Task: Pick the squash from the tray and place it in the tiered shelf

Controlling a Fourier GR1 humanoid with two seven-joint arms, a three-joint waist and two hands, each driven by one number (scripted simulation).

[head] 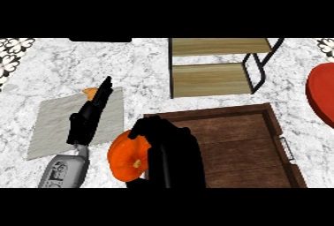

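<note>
Squash (pixel 123 155) in right robot hand (pixel 160 137), above marble counter (pixel 58 66).

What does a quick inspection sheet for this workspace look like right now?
Surface: white-grey marbled stone counter, with a pale grey square mat at left.
Job's things: round orange squash at the left edge of the dark brown wooden tray; two-tier wooden shelf with black metal frame beyond the tray, both tiers bare.
Clutter: small orange item on the mat, mostly hidden; red rounded object at right edge.
Hands: right robot hand curled over the squash; left robot hand open over the mat.
Cables: nothing seen.
Surroundings: patterned tiles at far corners.
</note>
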